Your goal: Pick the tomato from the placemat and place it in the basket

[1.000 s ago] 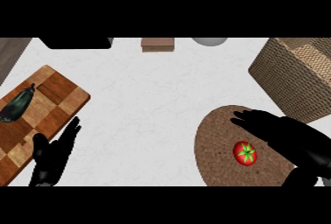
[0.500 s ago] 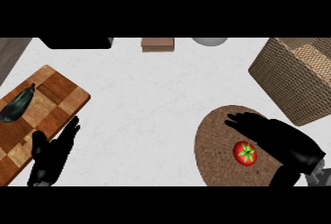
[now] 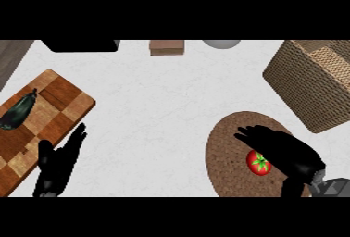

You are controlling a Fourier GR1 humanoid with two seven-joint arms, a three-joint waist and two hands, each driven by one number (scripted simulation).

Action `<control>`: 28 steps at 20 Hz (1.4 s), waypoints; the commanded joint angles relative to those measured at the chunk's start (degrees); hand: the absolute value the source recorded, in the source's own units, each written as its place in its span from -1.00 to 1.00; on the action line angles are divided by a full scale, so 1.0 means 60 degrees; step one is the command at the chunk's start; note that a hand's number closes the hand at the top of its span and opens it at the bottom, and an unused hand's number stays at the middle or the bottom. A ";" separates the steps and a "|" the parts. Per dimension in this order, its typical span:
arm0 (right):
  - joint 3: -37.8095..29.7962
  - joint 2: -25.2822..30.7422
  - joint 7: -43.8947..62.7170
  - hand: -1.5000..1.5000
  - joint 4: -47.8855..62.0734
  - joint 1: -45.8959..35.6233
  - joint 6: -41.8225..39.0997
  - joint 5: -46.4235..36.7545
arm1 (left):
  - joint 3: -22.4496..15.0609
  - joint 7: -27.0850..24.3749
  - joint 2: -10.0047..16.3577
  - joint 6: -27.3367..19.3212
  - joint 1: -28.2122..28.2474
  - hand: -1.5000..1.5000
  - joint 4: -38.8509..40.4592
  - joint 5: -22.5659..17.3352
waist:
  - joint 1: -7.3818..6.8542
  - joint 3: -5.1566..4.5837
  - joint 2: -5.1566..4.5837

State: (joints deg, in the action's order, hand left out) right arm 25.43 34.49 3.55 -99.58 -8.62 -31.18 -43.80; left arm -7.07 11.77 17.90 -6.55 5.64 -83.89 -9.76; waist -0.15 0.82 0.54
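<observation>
We're at the pick-up step, and the grasp isn't made yet. The right hand (image 3: 282, 150) hangs over the round brown woven placemat (image 3: 229, 139), palm down. It arches right above the small red tomato with its green stalk top (image 3: 259, 163). The tomato sits on the placemat's right half, peeking out from under the palm's left edge.

The fingers (image 3: 247, 134) reach past the fruit toward the far side of the mat. The thumb drops down on the near side, so the hand is spread, not clamped on anything. Whether the palm touches the tomato, I can't tell from this angle.

What the next move calls for, by my reading: sink a little and curl fingers and thumb round the fruit. Then lift and carry it up and to the right, to the tan wicker basket (image 3: 318, 83) just beyond the mat's far right rim.

Over on the other side, the left hand (image 3: 58, 164) rests open, fingers up. It lies at the edge of the chequered wooden cutting board (image 3: 58, 99), on the pale speckled counter (image 3: 157, 102).
</observation>
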 commanded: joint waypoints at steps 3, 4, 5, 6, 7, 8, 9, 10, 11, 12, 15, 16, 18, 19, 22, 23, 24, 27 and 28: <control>-0.0201 -0.0253 -0.0453 -1.00 0.0680 -0.0411 0.0044 -0.0220 | 0.0106 0.0182 -0.0189 0.0353 0.0122 0.00 0.1015 -0.0171 | -0.0017 -0.0139 -0.0116; -0.0153 -0.0253 -0.0113 -1.00 0.0168 -0.0113 -0.0346 -0.0153 | -0.0187 0.0750 -0.0359 -0.0149 0.0377 0.00 0.0167 0.0137 | 0.0001 -0.0136 -0.0087; -0.0352 0.0036 -0.0963 -1.00 0.0712 -0.0009 0.0332 -0.0322 | 0.0445 0.0756 0.0161 0.0424 -0.0185 0.00 0.0703 -0.0276 | 0.0025 -0.0134 -0.0105; -0.0245 -0.0196 -0.0898 -1.00 0.0911 -0.0120 0.0448 -0.0463 | 0.0106 0.0199 -0.0190 0.0139 0.0364 0.00 0.0824 0.0129 | -0.0014 -0.0135 -0.0106; -0.0172 -0.0463 -0.0207 -1.00 0.0322 -0.0128 -0.0040 -0.0362 | 0.0387 0.0036 0.0123 0.0697 0.0394 0.00 0.1051 -0.0227 | 0.0014 -0.0143 -0.0097; -0.0283 -0.0207 -0.1141 -1.00 0.1312 -0.0331 0.0510 -0.0588 | 0.0197 0.0246 -0.0193 0.0387 0.0193 0.00 0.0885 -0.0067 | -0.0028 -0.0134 -0.0115; -0.0266 -0.0659 -0.0328 -1.00 0.0637 -0.0544 -0.0250 -0.0322 | 0.0221 0.0233 -0.0254 0.0298 -0.0019 0.00 0.1098 0.0050 | 0.0013 -0.0141 -0.0103; -0.0132 -0.0571 -0.0637 -1.00 0.0817 -0.0009 0.0503 -0.0718 | -0.0158 0.0693 -0.0395 0.0047 0.0487 0.00 0.0123 0.0218 | -0.0007 -0.0131 -0.0088; -0.0026 -0.0827 -0.0666 -1.00 0.1155 -0.0261 0.0538 -0.0819 | 0.0505 0.0255 -0.0049 0.0609 -0.0167 0.00 0.1171 -0.0181 | 0.0012 -0.0138 -0.0112; 0.0077 -0.0860 -0.0462 -1.00 0.0884 0.0132 0.0597 -0.0907 | -0.0143 0.0401 -0.0544 -0.0021 0.0563 0.00 0.0365 0.0330 | 0.0001 -0.0134 -0.0089; 0.0363 -0.0710 -0.0967 1.00 0.1214 -0.0018 0.0835 -0.1382 | -0.0008 0.0315 -0.0499 0.0214 0.0709 0.00 0.0311 0.0170 | -0.0035 -0.0134 -0.0092; 0.0428 -0.0784 -0.1198 1.00 0.1155 -0.0149 0.1221 -0.1589 | 0.0153 0.0611 -0.0212 0.0454 0.0431 0.00 0.0265 0.0056 | -0.0023 -0.0132 -0.0094; 0.0544 -0.0628 -0.1670 1.00 0.1377 -0.0153 0.1705 -0.1917 | 0.0042 0.0037 -0.0628 0.0163 0.0164 0.00 0.1114 0.0421 | 0.0040 -0.0137 -0.0108; 0.0292 -0.0552 -0.1886 1.00 0.1903 -0.0485 0.1859 -0.1978 | 0.0280 0.0417 -0.0540 0.0111 -0.0049 0.00 0.1038 0.0259 | 0.0000 -0.0133 -0.0118; 0.0270 -0.0377 -0.2166 1.00 0.1715 -0.0330 0.1814 -0.2163 | 0.0062 0.0628 -0.0544 0.0033 0.0396 0.00 0.0211 0.0501 | -0.0008 -0.0134 -0.0087; 0.0270 -0.0589 -0.1990 1.00 0.1955 -0.0580 0.1798 -0.2234 | 0.0057 0.0202 -0.0619 0.0277 0.0680 0.00 0.0516 0.0361 | -0.0043 -0.0137 -0.0097; 0.0293 -0.0378 -0.2337 1.00 0.1916 -0.0080 0.2205 -0.2347 | 0.0520 0.0484 -0.0341 0.0434 0.0166 0.00 0.0634 0.0104 | 0.0024 -0.0136 -0.0096; -0.0005 0.0277 -0.2546 1.00 0.1103 0.1083 0.2665 -0.2270 | 0.0484 0.0652 -0.0382 0.0441 0.0396 0.00 0.0430 0.0092 | 0.0124 -0.0135 -0.0072; -0.0192 0.0770 -0.2845 1.00 0.0824 0.1911 0.3228 -0.2233 | 0.0254 0.0572 -0.0502 0.0224 0.0740 0.00 0.0141 0.0348 | 0.0209 -0.0131 -0.0049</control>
State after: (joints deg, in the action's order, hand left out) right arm 25.90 34.45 -10.41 -91.73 -5.16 -16.65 -56.84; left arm -4.75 12.93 15.81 -5.18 6.35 -84.64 -7.47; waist 0.36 0.74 0.73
